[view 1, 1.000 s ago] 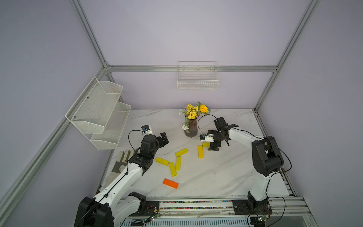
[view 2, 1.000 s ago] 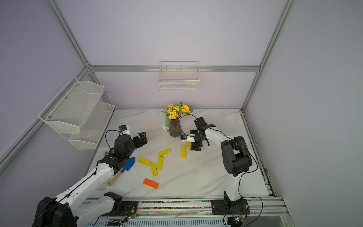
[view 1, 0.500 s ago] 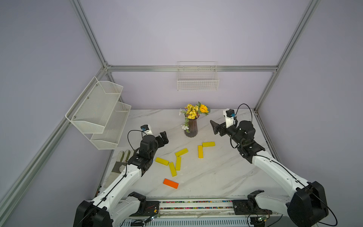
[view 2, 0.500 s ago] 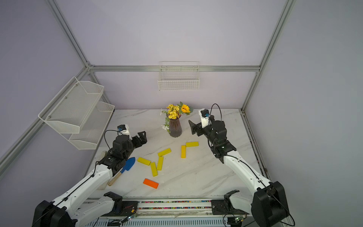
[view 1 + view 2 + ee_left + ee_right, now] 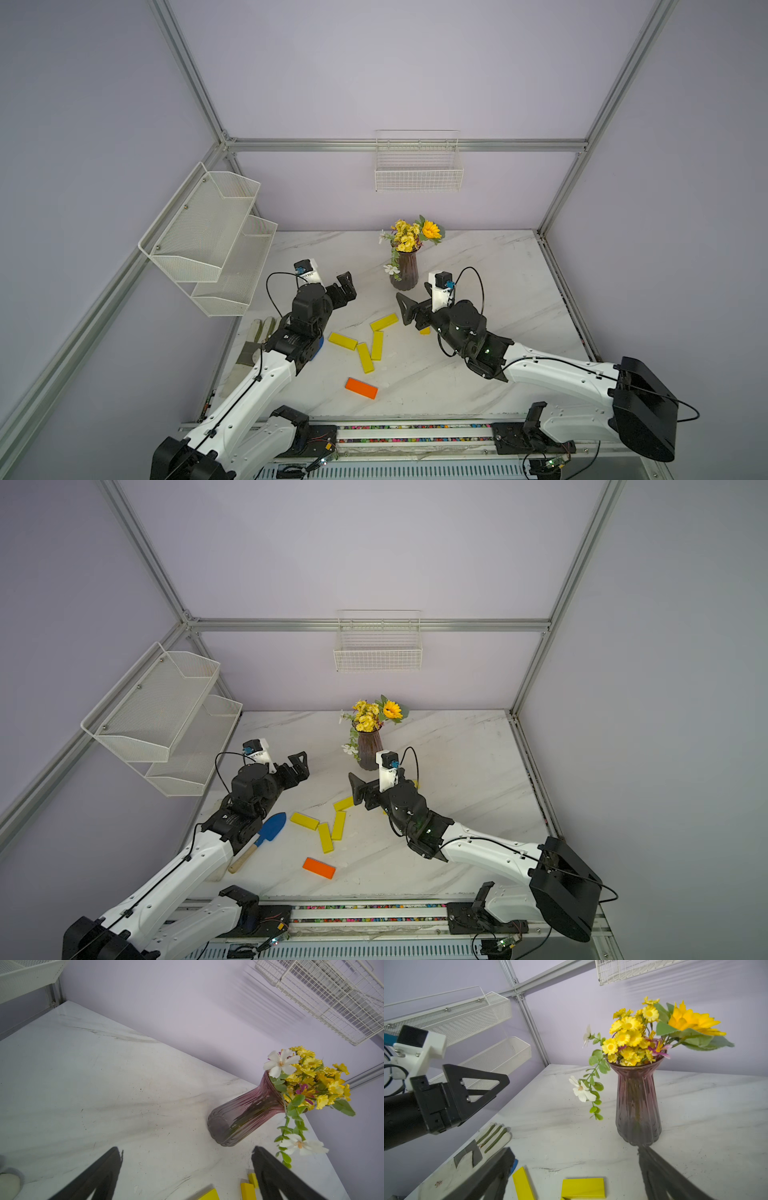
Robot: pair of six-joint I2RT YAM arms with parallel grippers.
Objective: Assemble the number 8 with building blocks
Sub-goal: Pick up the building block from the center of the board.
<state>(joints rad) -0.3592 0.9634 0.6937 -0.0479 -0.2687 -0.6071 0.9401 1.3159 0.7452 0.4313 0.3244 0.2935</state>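
Several yellow building blocks lie loose mid-table in both top views, among them an angled one (image 5: pixel 384 322) (image 5: pixel 343 803), a left one (image 5: pixel 343 340) and two side by side (image 5: pixel 365 357). An orange block (image 5: pixel 361 388) (image 5: pixel 318 867) lies nearer the front. No number 8 is formed. My left gripper (image 5: pixel 347 286) (image 5: pixel 187 1153) hovers open and empty, left of the blocks. My right gripper (image 5: pixel 402 309) (image 5: pixel 575 1153) is open and empty just right of the angled block (image 5: pixel 582 1187). The right arm hides most of another yellow block (image 5: pixel 424 331).
A purple vase (image 5: pixel 404 272) (image 5: pixel 637 1105) with yellow flowers stands behind the blocks, close to the right gripper. A blue trowel (image 5: pixel 272 827) and a glove (image 5: pixel 262 332) lie at the left under the left arm. Wire shelves (image 5: pixel 208 237) hang on the left wall.
The right arm has lifted its gripper, turned it from pointing down to nearly level and moved it slightly left, now covering the two right-hand yellow blocks. The left arm has barely moved.
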